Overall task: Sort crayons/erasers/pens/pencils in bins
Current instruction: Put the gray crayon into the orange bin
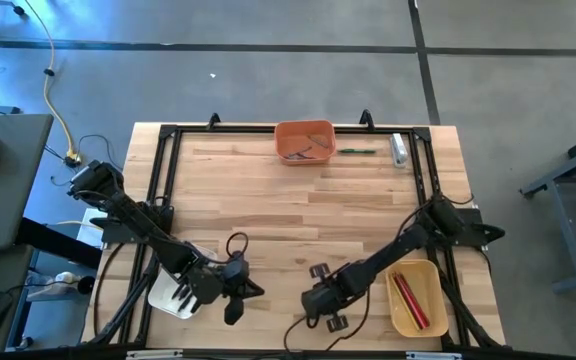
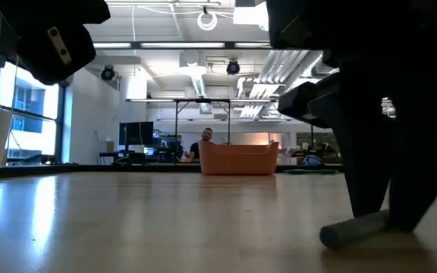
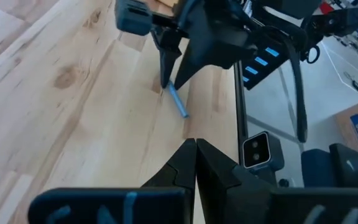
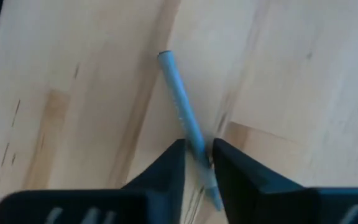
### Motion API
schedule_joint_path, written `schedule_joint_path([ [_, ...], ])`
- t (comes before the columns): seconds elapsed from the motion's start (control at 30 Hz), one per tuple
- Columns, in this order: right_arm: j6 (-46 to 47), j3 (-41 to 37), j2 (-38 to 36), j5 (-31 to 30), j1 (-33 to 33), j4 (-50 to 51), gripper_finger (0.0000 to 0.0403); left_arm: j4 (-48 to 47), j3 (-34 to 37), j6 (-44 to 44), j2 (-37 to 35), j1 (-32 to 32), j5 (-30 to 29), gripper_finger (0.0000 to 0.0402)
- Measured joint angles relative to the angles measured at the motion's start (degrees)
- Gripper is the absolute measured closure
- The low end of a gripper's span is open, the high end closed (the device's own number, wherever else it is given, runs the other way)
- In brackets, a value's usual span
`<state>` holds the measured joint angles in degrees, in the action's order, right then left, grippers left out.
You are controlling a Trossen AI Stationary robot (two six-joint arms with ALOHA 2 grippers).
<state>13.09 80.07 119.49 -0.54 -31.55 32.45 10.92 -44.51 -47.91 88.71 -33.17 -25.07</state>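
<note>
So the right gripper is down at the near edge of the bench, fingers either side of a grey stick that's lying flat on the wood. The fingers look close in on it, right about at its lower half, but I honestly can't tell if they're actually pinching it or just touching the sides. In the low view the same stick is on the bench surface with the dark fingers planted on top of it. From the left wrist camera you can see it too, stick poking out from under the right arm's fingertips.

The left gripper is pressed together with nothing in it, hanging near the front edge of the bench, just left of the right one. It sits right beside the white bin, which is at the front left corner and mostly hidden under the left arm.

Just right of the right arm is the yellow bin, front right corner, with a couple of red sticks lying in it.

Way across at the far edge is the orange bin with a few sticks in it, too small to sort out which. Right beside that there's a green stick lying loose on the bench, and then a stubby clear tube near the far right corner.
</note>
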Motion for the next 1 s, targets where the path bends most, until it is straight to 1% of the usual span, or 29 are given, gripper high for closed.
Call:
schedule_joint_path([
  [0.13, 3.2, -0.1, 0.6, 1.5, 1.3, 0.4, 0.0362, -0.4, 0.0, 1.7, -0.7, -0.3, -0.5, 0.0401],
  [0.23, 5.1, -0.1, 0.6, 2.0, 2.0, 0.7, 0.0383, -0.9, 0.0, 3.4, -2.4, -0.2, -1.3, 0.0401],
  [0.33, 8.0, -0.1, 0.6, 3.4, 3.0, 1.0, 0.039, -2.1, 0.0, 5.3, -5.1, -0.2, -3.0, 0.0401],
  [0.43, 11.2, -0.1, 0.6, 6.5, 4.3, 1.1, 0.039, -3.4, 1.2, 5.7, -8.5, 0.0, -5.2, 0.0401],
  [0.6, 15.6, -0.4, -1.0, 6.2, 5.3, 0.5, 0.0389, -1.6, 7.2, 5.3, -15.1, 0.2, -9.1, 0.0401],
  [0.67, 16.9, -0.6, -2.0, 3.1, 5.8, 0.7, 0.0389, 1.0, 11.1, 4.8, -17.9, 0.5, -10.6, 0.0401],
  [0.77, 18.3, -0.6, -5.2, -0.2, 7.0, 1.0, 0.0389, 11.2, 17.6, 4.8, -21.4, 1.7, -10.7, 0.0401],
  [0.9, 17.8, -0.5, -10.2, -0.7, 9.5, 1.7, 0.0389, 23.8, 24.8, 6.9, -24.9, 3.7, -10.3, 0.0401],
  [1.0, 15.2, -0.5, -15.1, -1.2, 13.9, 1.7, 0.0389, 27.6, 27.6, 8.4, -27.2, 5.7, -10.3, 0.0402],
])
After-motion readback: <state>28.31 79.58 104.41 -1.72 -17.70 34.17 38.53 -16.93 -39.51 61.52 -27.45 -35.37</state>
